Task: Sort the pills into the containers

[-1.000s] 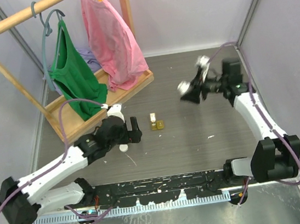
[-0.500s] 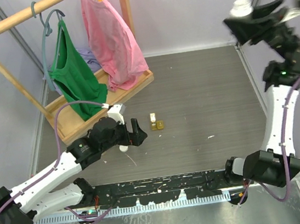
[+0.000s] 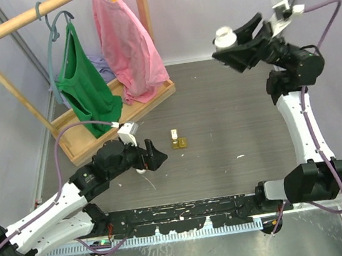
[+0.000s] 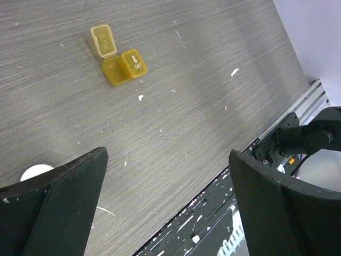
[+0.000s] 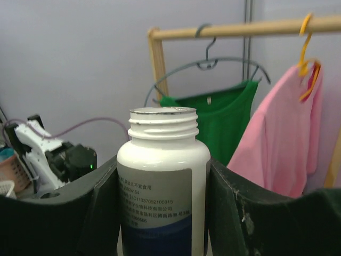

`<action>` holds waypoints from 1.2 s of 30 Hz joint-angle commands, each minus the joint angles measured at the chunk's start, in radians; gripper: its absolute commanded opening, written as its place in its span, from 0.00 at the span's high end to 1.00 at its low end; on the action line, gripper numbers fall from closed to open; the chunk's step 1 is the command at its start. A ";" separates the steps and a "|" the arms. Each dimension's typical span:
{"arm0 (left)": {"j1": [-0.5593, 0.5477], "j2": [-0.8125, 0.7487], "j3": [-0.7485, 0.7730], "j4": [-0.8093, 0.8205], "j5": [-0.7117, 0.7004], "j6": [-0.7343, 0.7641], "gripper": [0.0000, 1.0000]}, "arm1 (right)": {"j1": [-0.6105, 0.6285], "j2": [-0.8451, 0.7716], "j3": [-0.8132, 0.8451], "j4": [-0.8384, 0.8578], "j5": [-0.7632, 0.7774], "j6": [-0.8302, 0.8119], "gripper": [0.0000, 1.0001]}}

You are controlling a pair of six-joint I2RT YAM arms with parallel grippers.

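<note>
Up high, right fingers (image 3: 243, 55) grip white bottle (image 3: 227, 35)

Item one: tiny translucent yellow-olive plastic pill box (image 4: 121, 66), lying flat mid-desk (image 3: 232, 113). It has two joined square cells, one lid with white print closed, and a paler lid flap folded out flat beside them. Item two: white plastic pill bottle (image 5: 162, 176), white-and-blue label, threaded neck uncapped, clamped in the right gripper (image 3: 230, 44) and raised well above the desk's far right.

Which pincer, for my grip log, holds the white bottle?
The right pincer, raised high, grips the uncapped white bottle; the left pincer hangs open and empty.
</note>
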 commanded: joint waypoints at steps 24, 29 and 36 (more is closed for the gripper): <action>0.108 0.591 0.051 0.312 -0.089 0.002 0.87 | 0.309 -0.006 -0.484 -1.517 -0.067 -2.014 0.99; 0.108 0.735 0.100 0.377 -0.056 -0.028 0.88 | 0.308 -0.005 -0.510 -1.500 -0.045 -2.009 0.99; 0.109 0.856 0.169 0.389 -0.017 -0.054 0.88 | 0.309 0.002 -0.507 -1.510 -0.062 -2.010 0.99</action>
